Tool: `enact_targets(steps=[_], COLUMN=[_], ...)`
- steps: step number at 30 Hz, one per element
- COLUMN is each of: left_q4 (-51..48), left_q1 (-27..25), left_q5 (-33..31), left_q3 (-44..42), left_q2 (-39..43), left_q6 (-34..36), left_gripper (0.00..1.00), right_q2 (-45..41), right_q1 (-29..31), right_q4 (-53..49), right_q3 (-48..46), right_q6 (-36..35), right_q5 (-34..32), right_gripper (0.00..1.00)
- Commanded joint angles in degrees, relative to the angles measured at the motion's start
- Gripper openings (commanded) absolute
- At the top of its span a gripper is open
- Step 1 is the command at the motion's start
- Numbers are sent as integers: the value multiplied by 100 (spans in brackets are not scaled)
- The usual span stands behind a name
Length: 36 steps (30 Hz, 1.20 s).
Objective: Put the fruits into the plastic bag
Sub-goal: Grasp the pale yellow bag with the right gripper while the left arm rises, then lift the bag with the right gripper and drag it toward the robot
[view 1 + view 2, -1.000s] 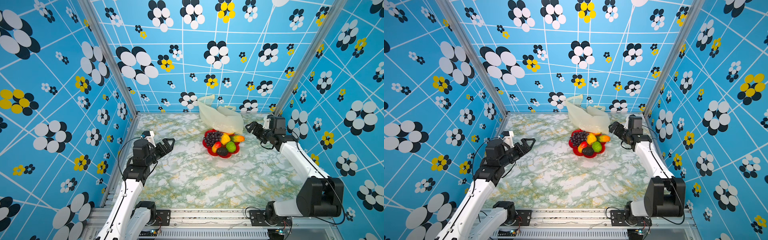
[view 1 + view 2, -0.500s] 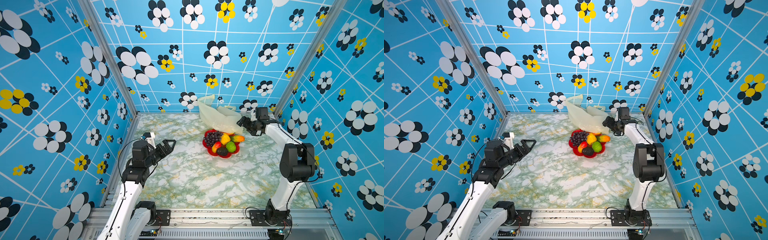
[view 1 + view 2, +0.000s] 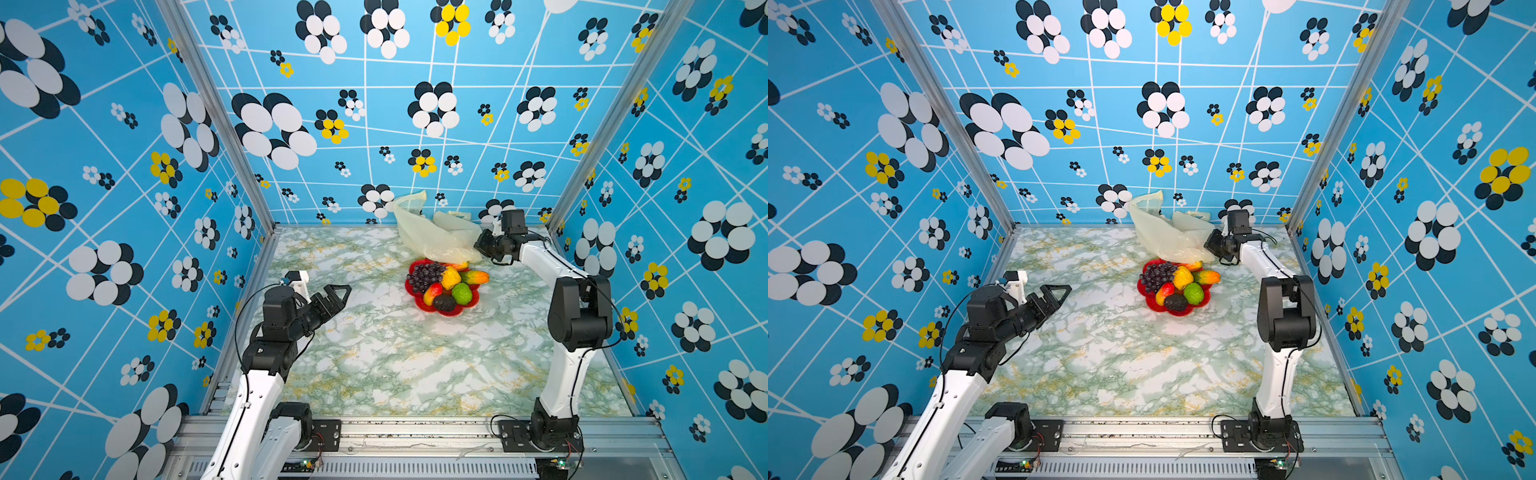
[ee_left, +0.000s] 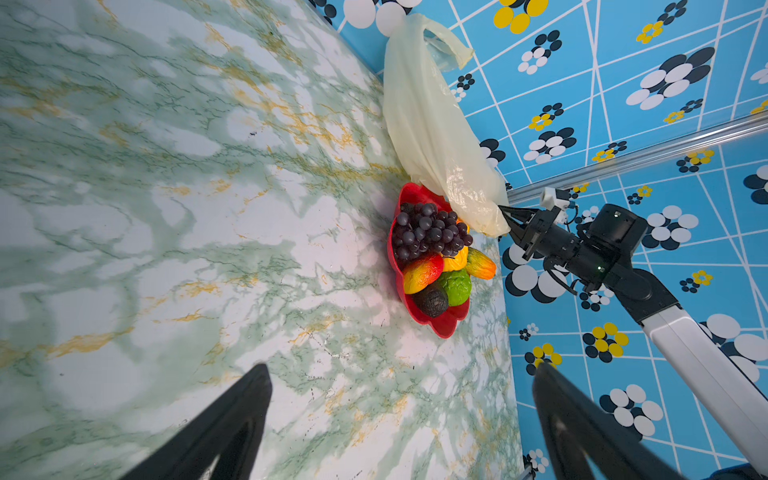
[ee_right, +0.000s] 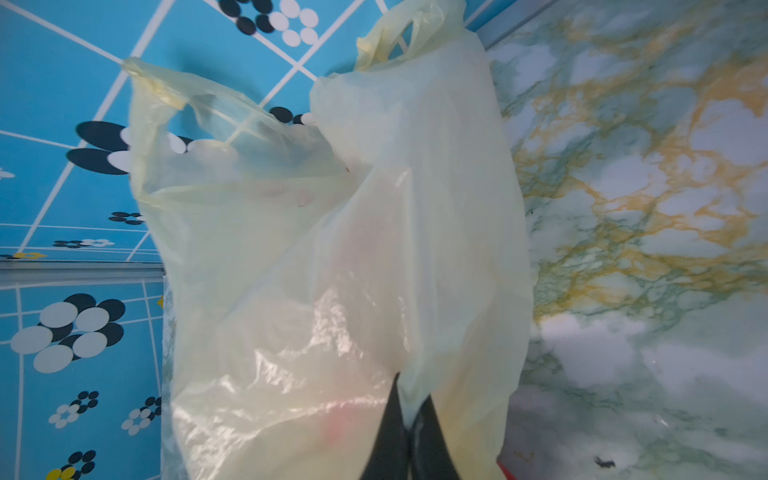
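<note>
The fruits lie heaped on a red plate (image 3: 451,312) right of the table's middle: purple grapes (image 3: 426,276), a lemon (image 3: 451,277), a lime (image 3: 462,293), a mango (image 3: 432,293), a dark avocado-like one (image 3: 444,303) and an orange-green piece (image 3: 476,276). The plastic bag (image 3: 432,237) lies crumpled behind the plate against the back wall, its handles up. My right gripper (image 5: 410,395) is shut on a fold of the plastic bag (image 5: 332,249) at the end nearest the plate. My left gripper (image 3: 338,293) hangs open over the table's left side, holding nothing.
Blue flowered walls close in the marble table (image 3: 395,353) on three sides. The right arm's elbow (image 3: 579,311) stands tall near the right wall. The bag (image 4: 432,124) touches the plate's (image 4: 419,193) far rim.
The right arm swung in from beside the plate to the bag's near end, and its jaws went from open to shut on the plastic. The left arm barely moved.
</note>
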<state>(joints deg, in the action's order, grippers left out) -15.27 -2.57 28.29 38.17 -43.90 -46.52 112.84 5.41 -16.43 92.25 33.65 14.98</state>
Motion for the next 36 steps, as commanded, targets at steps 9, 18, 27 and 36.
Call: enact_targets(steps=[9, 18, 27, 36], left_q4=[19, 77, 112, -45], left_q1=[64, 114, 248, 318], left_q5=[272, 324, 471, 466], left_q3=[24, 67, 202, 257], left_q2=[-12, 74, 271, 584], left_q6=[56, -26, -296, -351], left_gripper=[99, 99, 99, 99], right_q2=[-1707, -2734, -3516, -4188], right_q1=[479, 1227, 1647, 1863], right_q4=[1097, 1018, 648, 1326], right_q3=[208, 226, 191, -494], right_q6=[273, 31, 423, 1611], right_q5=[-19, 711, 1708, 2957], right_gripper=[0, 0, 0, 0])
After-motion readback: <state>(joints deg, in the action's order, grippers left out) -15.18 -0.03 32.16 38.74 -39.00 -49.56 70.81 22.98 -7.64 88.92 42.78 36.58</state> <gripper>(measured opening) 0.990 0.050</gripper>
